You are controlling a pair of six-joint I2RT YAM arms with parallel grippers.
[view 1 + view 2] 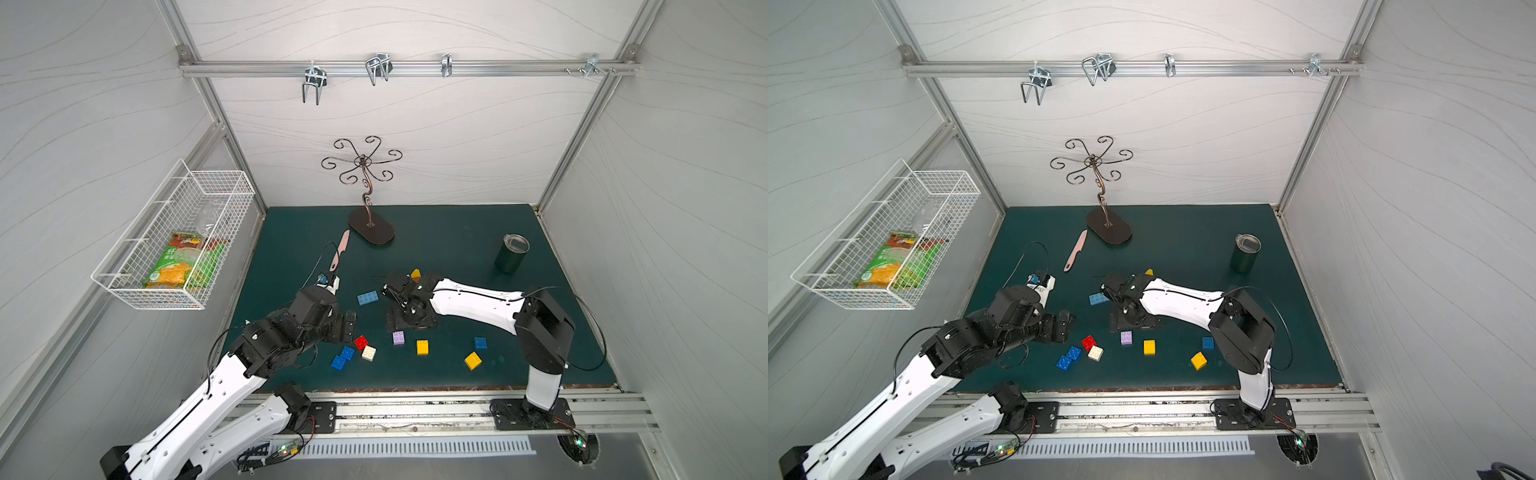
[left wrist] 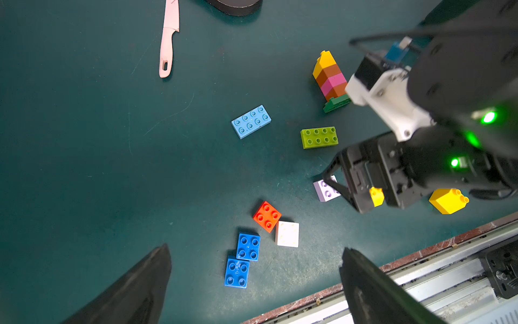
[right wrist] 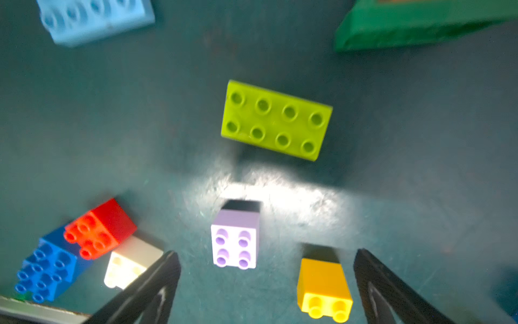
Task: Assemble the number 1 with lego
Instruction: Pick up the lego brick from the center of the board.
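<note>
You are working with glossy moulded plastic. Every brick is a crisp block topped with round hollow studs, and they sit on a matte dark-teal bench (image 2: 84,146) marked with pale scratches.

Mid-bench, the stack (image 2: 330,74) lies on its side with its long axis horizontal. It has yellow, orange, pink and orange squares on a longer dark-green base (image 2: 336,103), close beside your right arm's wrist.

The light-blue brick (image 2: 251,121) and the lime brick (image 2: 319,137) are eight-stud oblongs lying flat, studs up. In both top views the light-blue one's long axis runs roughly side to side across the bench, and the lime one lies at a slight angle to it.

Nearer the front edge are the four-stud squares:
- the lilac brick (image 3: 235,238)
- the red brick (image 2: 267,216), just beside the white brick (image 2: 287,234)
- two blue bricks (image 2: 236,271), touching
- a yellow brick (image 2: 448,200), sitting flat so its studs point up

Your left gripper (image 2: 255,249) has its jaws wide apart and grips nothing. Your right gripper (image 3: 265,252), near the lilac brick, is likewise spread and empty.
</note>
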